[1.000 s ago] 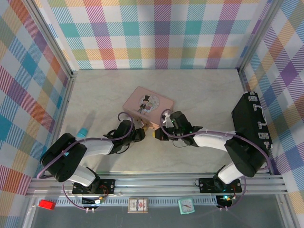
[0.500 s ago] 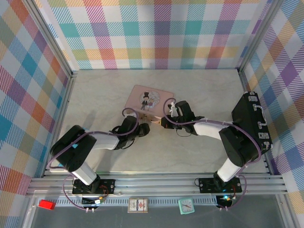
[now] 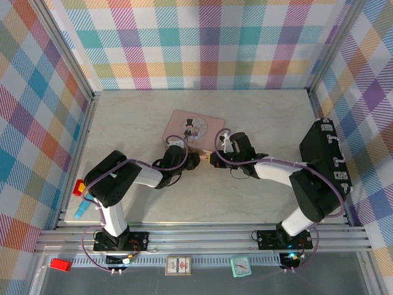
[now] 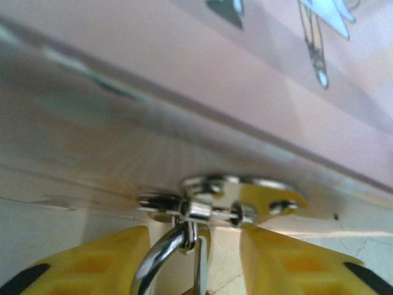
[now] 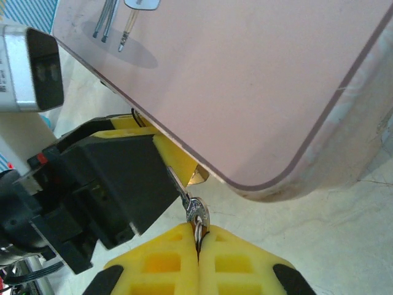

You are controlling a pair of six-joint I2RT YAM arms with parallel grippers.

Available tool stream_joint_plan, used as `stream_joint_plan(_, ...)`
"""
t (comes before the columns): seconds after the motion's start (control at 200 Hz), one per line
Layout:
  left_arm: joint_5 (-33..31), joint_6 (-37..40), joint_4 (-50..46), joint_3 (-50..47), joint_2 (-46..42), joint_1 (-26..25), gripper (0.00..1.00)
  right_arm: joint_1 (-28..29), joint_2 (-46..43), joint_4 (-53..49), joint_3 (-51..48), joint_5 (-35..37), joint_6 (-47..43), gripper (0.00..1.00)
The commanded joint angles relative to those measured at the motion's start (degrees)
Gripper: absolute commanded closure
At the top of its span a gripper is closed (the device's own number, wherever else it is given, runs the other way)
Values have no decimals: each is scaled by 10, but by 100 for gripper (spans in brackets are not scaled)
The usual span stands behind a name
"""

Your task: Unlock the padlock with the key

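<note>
So we've got the right gripper [image 5: 198, 244] clenched on the key [image 5: 197, 214] at the bottom middle of its wrist view. The key runs up to the brass padlock [image 5: 198, 177] just above it, and we can't tell if the tip is actually in the keyhole. The left gripper [image 4: 194, 238] is still closing its yellow pads around the padlock, with the shackle [image 4: 161, 258] threaded through the hasp [image 4: 227, 200] of the pink tin [image 4: 258, 92]. Our worry is that the key is thin and held by its very end, so an off-axis twist could make it slip or pop out. A tug could also drag the tin along. Count: one padlock, one key, one tin, two grippers
</note>
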Motion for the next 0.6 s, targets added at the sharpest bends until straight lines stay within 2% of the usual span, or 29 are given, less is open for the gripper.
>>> stream_joint_plan(0.0,19,5,25,-17,8,1,65,-2,-14,12,-10,-4,0,100)
stream_joint_plan(0.145,15,8,37,-30,-3,1,78,-3,-10,16,-14,-6,7,100)
stream_joint_plan(0.39,22,22,14,-38,-39,3,94,-4,1,13,-14,-5,11,100)
stream_joint_plan(0.595,88,22,-6,-32,-65,7,98,-29,34,20,1,-13,10,100)
